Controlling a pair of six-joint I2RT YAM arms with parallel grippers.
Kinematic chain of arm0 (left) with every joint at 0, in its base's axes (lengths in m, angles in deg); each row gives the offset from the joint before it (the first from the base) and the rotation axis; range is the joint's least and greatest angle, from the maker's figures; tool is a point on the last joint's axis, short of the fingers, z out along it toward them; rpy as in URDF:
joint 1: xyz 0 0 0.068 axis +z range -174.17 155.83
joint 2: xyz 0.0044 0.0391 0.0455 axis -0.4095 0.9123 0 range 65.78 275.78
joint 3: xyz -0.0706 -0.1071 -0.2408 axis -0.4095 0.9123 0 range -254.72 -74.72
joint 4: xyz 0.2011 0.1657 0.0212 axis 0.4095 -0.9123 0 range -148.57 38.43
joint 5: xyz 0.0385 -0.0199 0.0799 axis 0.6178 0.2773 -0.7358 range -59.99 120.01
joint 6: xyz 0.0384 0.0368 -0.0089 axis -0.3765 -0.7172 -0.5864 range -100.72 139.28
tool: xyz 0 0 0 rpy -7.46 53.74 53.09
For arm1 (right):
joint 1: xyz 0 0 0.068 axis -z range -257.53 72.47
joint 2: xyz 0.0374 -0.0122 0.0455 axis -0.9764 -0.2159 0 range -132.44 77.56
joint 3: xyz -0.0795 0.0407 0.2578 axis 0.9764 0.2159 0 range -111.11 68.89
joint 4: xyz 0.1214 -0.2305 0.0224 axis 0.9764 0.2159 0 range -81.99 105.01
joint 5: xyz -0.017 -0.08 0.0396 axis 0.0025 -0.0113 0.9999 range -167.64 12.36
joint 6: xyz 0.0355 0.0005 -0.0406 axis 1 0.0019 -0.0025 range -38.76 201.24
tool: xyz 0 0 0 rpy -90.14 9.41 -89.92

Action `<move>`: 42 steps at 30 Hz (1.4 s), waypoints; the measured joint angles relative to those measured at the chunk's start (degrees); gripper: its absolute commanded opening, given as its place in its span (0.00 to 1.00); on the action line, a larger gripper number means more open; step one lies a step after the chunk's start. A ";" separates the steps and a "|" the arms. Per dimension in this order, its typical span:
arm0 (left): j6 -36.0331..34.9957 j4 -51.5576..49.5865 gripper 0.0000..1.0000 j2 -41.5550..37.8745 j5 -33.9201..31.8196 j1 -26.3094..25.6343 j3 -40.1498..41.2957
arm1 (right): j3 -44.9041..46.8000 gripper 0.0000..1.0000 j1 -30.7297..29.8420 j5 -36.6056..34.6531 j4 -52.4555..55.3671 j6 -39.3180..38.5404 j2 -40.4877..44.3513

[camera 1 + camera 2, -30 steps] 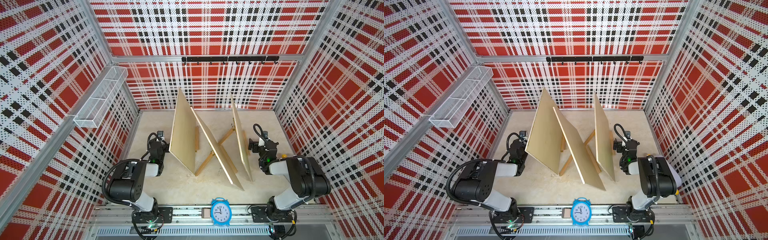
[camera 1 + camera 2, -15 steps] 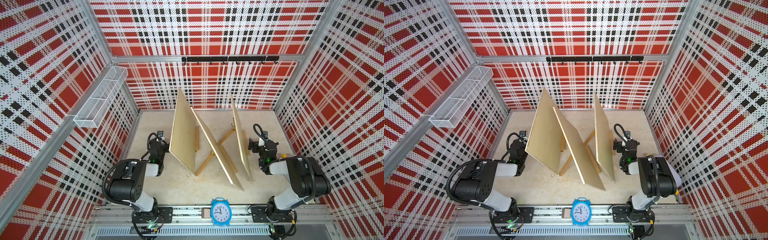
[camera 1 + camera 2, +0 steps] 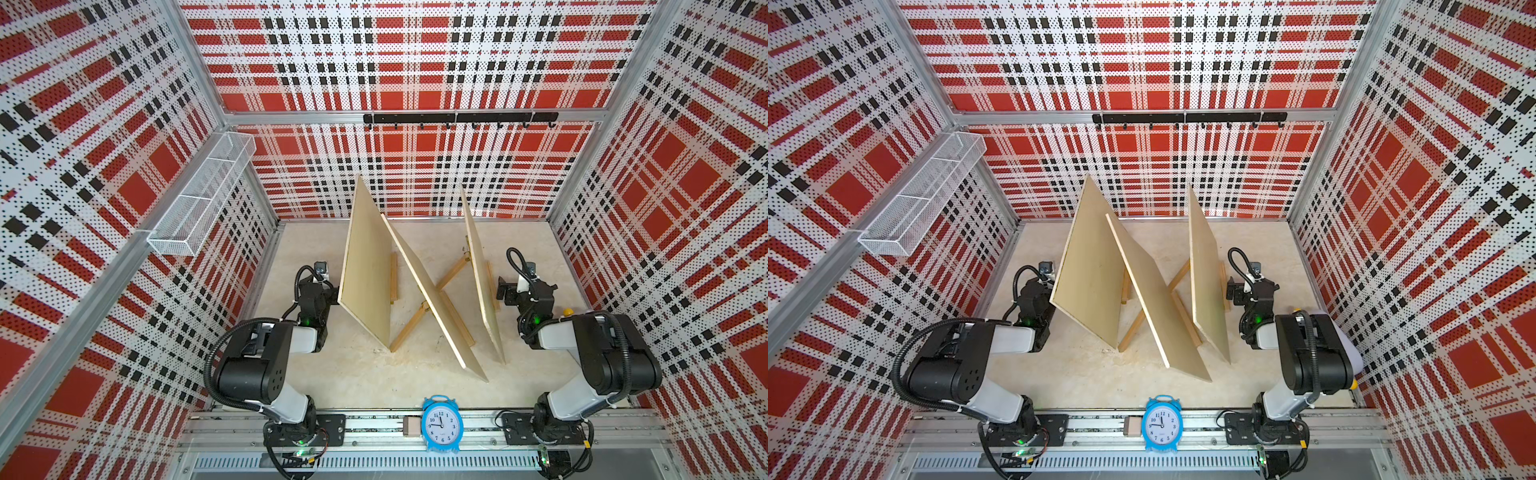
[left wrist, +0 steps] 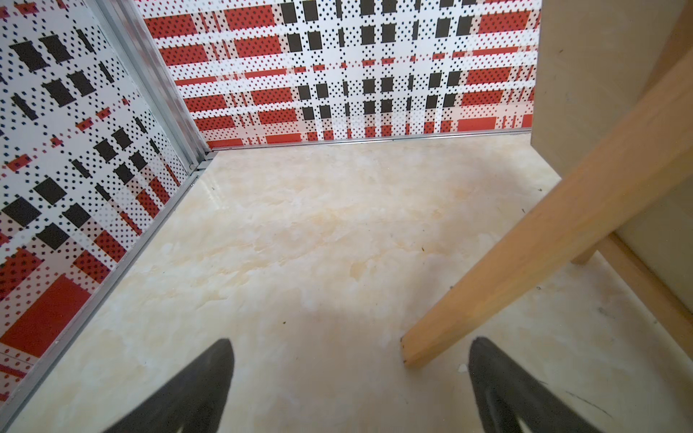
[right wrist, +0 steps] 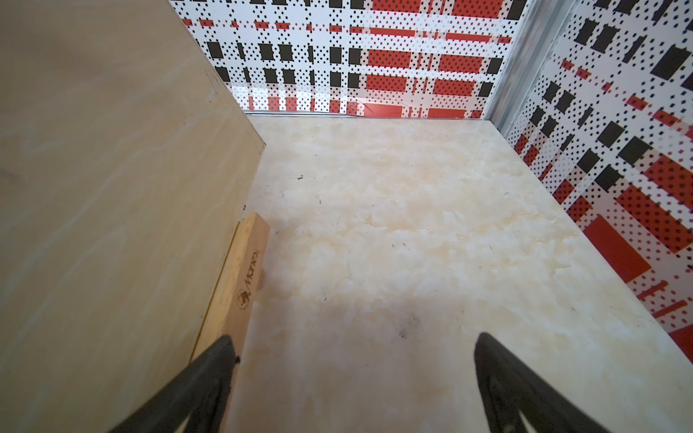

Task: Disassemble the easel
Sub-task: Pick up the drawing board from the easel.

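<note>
Plaid walls, beige marbled worktop (image 3: 353, 374): pale plywood boards (image 3: 365, 270) on light wooden easel frames (image 3: 409, 328), nothing dismantled; left end effector (image 4: 350, 341) and right end effector (image 5: 354, 337) open, empty.

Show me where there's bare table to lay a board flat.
Best: the front strip of table between the boards' near ends and the clock. Smaller: back corners, outside the left board and right board. Crowded: between boards, where easel legs cross.

Bright, even overhead light, soft shadows, wide-angle bending at the edges, wrist views blurred up close.
</note>
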 measured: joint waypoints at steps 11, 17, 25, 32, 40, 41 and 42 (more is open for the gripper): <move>0.00 0.00 1.00 0.00 0.00 0.00 0.00 | 0.00 1.00 0.00 0.00 0.00 0.02 0.00; 0.22 -0.04 0.97 0.00 1.92 0.83 0.00 | 0.00 0.95 0.02 0.15 0.02 0.02 0.00; 2.12 -4.83 0.83 -2.54 1.62 2.67 -0.44 | 0.39 0.94 1.46 0.74 1.25 1.27 1.88; 5.46 -27.52 0.70 -20.31 -4.55 7.02 -8.76 | 2.60 0.85 2.97 -1.88 5.77 4.37 13.53; 2.99 -60.22 0.77 -31.52 -3.34 8.04 -34.16 | -5.68 0.82 3.23 -0.70 30.93 7.93 29.97; 3.15 -64.35 0.85 -31.93 -3.23 8.04 -37.42 | -7.19 0.81 3.23 0.24 33.99 8.26 32.04; 3.26 -68.43 0.87 -32.06 -2.95 8.04 -40.63 | -8.52 0.81 3.23 1.11 36.52 8.70 33.70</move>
